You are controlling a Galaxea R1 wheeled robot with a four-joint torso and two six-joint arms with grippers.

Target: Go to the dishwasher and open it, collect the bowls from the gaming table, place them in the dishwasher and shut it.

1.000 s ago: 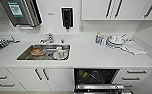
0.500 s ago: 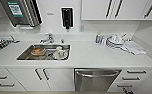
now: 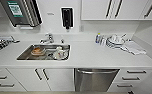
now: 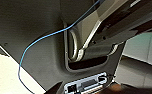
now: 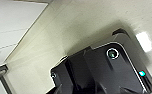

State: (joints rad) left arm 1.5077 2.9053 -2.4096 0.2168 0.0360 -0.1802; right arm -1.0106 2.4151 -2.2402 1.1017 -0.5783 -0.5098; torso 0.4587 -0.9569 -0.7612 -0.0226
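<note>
The dishwasher sits under the white counter, right of the sink, straight ahead and low in the head view. Its brushed steel door stands shut, with the bar handle running along the top. The gaming table is out of view. The left wrist view looks onto dark robot parts with a thin blue cable running across them. In the right wrist view a pale speckled floor lies under the robot's dark base.
A steel sink holds dishes below a tap. A stack of white crockery and a cloth lie on the counter at the right. White drawers and cupboard doors flank the dishwasher.
One second ago the dishwasher door was down, showing a dark interior. It was shut half a second ago and stays shut now.
</note>
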